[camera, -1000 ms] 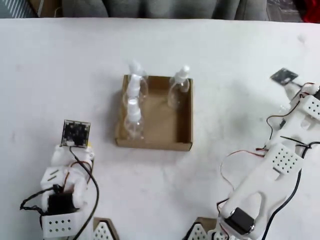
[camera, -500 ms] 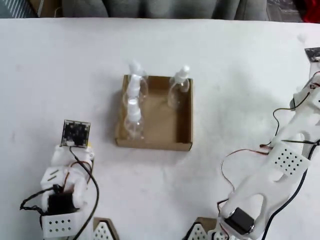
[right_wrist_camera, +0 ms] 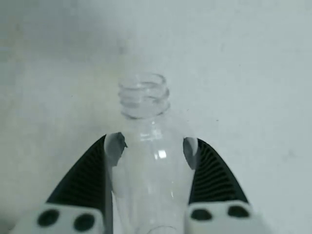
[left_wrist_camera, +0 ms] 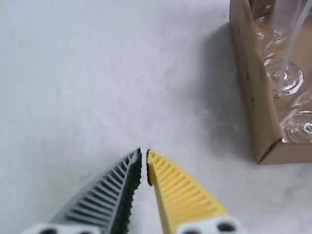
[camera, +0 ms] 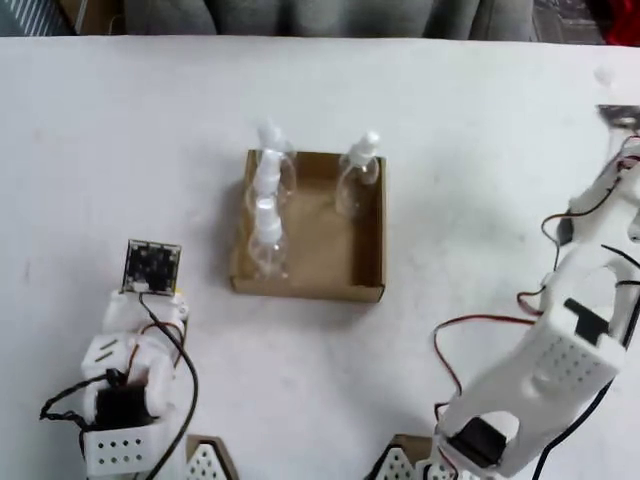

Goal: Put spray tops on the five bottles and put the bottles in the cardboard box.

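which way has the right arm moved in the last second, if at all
Yes: in the high view the right arm, holding a bottle, lifted upward, toward the camera.

A row of spray-topped bottles (camera: 268, 215) crowds the left wall of the cardboard box (camera: 372, 262), and another bottle (camera: 358, 178) guards its far right corner, with bare floor showing toward the near right. Open table (camera: 470, 170) lies between box and right arm (camera: 560, 350).

the brown cardboard box (camera: 381, 235) lies open near the middle of the table. clear bottles (camera: 268, 245) with white spray tops (camera: 369, 140) stand inside it, some along the left wall and one in the far right corner. an open bottle (right_wrist_camera: 146, 165), clear, with a bare threaded neck, is held between the fingers of the right gripper (right_wrist_camera: 151, 146)
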